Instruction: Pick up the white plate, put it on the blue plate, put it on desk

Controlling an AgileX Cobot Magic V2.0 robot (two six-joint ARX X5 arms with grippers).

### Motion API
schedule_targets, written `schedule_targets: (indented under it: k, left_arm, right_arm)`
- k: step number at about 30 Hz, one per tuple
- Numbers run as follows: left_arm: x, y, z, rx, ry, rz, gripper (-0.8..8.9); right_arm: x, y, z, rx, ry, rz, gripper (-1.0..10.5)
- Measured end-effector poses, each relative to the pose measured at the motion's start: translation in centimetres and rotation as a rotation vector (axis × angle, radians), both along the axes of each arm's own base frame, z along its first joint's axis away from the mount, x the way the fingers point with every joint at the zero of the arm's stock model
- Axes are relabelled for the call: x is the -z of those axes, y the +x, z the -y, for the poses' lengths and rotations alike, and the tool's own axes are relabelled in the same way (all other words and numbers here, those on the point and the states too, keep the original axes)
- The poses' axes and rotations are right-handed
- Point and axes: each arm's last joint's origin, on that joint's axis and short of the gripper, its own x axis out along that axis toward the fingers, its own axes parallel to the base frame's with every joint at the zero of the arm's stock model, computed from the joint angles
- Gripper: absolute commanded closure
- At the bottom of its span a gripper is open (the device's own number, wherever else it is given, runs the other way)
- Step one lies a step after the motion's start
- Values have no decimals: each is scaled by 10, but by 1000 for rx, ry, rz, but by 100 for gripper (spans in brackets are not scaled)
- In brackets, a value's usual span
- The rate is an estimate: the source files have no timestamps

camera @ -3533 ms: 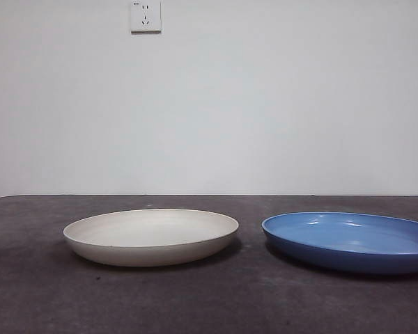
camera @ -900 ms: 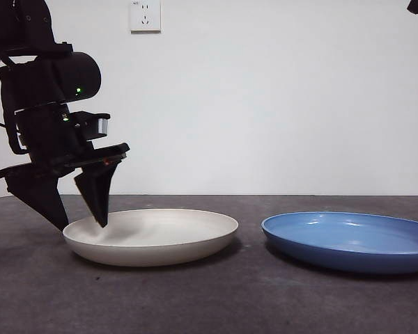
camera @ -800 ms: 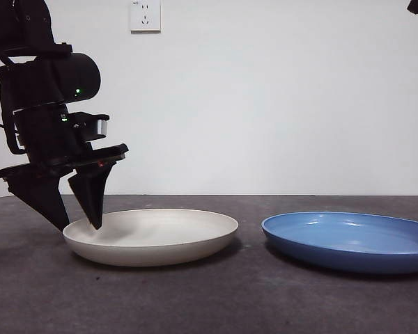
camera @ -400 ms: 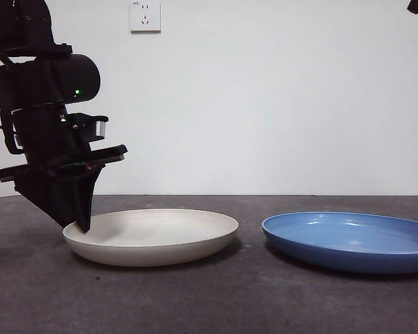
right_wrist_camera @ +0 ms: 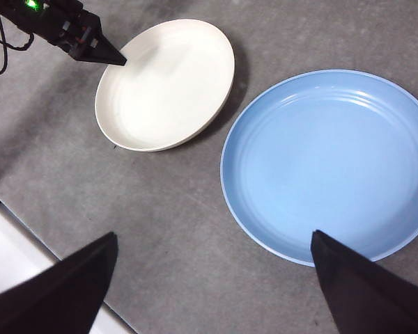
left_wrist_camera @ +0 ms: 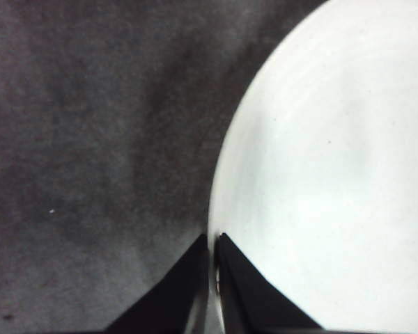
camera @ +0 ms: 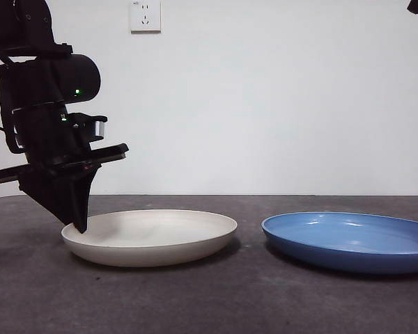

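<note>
The white plate (camera: 150, 236) is being carried by the desk (camera: 209, 299), with nothing seen lying in it. The blue plate (camera: 352, 240) is being shown beside it on the same desk, apart from it and likewise bare inside. The white plate's rim is being pinched by the left gripper (camera: 76, 224), its two black jaws pressed together on that edge, one inside and one outside. The arm is being held steeply downward from above. The right gripper (right_wrist_camera: 212, 289) is being kept high above the desk, jaws spread wide apart.
</note>
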Motion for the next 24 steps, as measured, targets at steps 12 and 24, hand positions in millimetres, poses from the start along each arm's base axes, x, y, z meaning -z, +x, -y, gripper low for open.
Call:
schedule_targets:
  k: [12,24]
  left_arm:
    - [-23,-3,-6,-36,-98,30,803]
    - [-86,-35,15,24,-194,214,803]
  right_arm:
    - [0,0,0,6,5,-6,502]
    - [0,0,1,40,2,-15,502]
